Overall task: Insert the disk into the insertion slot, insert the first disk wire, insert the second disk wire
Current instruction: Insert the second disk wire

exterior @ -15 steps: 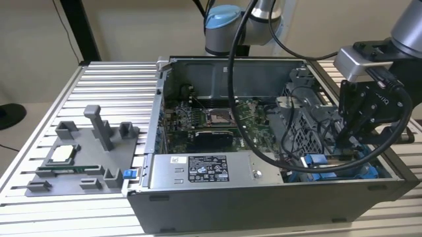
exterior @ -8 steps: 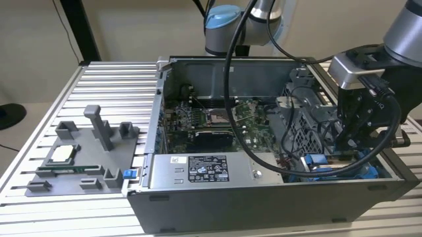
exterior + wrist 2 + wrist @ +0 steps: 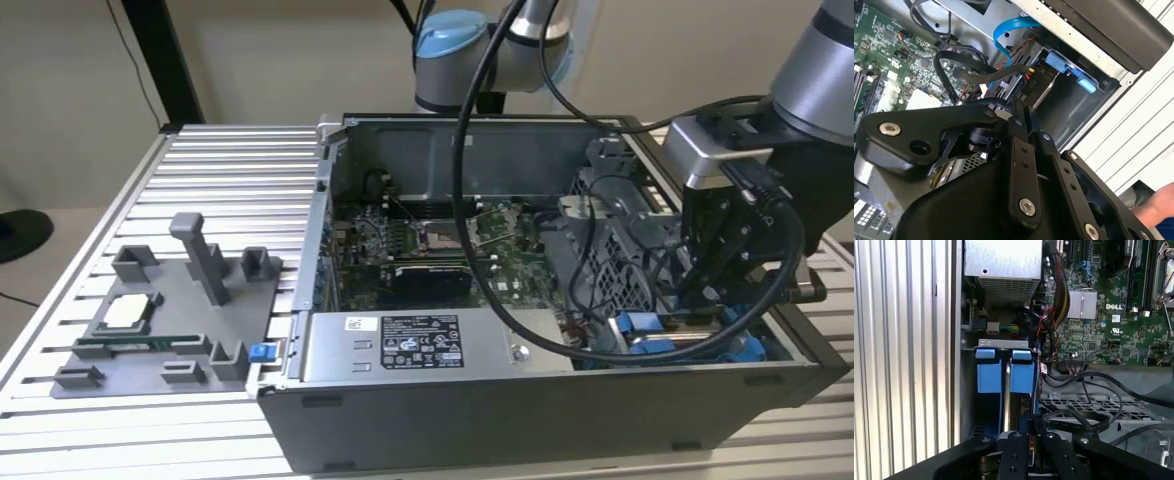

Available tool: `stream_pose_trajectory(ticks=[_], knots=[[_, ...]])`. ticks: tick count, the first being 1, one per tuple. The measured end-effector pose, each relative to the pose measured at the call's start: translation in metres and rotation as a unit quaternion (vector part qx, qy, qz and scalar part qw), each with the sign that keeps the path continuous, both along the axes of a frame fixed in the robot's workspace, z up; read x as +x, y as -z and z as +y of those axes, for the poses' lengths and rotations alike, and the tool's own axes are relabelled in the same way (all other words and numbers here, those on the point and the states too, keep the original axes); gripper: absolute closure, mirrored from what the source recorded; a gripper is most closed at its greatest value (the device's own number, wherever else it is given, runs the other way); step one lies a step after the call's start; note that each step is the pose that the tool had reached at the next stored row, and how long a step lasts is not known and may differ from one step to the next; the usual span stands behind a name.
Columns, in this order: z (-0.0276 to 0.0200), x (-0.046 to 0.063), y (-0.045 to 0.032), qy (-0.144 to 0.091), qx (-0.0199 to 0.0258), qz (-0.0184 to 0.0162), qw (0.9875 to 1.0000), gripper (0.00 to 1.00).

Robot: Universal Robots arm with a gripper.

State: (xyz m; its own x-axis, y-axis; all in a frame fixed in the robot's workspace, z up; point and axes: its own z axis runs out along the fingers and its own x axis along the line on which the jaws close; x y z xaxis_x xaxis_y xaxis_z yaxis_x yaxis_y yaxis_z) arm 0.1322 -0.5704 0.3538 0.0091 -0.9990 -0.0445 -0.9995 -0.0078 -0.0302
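At the exterior view's lower right, our gripper (image 3: 725, 300) looks pinched on a thin, floppy wire (image 3: 1004, 73) by the disk (image 3: 1004, 371) seated in its slot (image 3: 1064, 107); we'd hold its stiff plug.

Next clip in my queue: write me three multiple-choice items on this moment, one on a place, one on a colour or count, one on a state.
1. In the exterior view, over which part of the open grey PC case does the black gripper hang?
A. the end toward that view's right
B. the end toward that view's left
C. outside the case, over the grey parts tray

2. How many bright blue plastic tabs stand side by side in the drive bay in the first wrist view?
A. one
B. two
C. four

3. How do the gripper's fingers stand?
A. wide open
C. close together
B. removed

Key: 1 A, it hangs by the blue-clipped bay. 2 B, two blue tabs show. 3 C, in the second wrist view the fingers nearly meet.
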Motion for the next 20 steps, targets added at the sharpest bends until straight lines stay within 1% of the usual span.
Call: stream_pose_trajectory(ticks=[20], knots=[[-0.0003, 0.0030, 0.0069, 0.000, 0.0001, -0.0003, 1.0000, 1.00]])
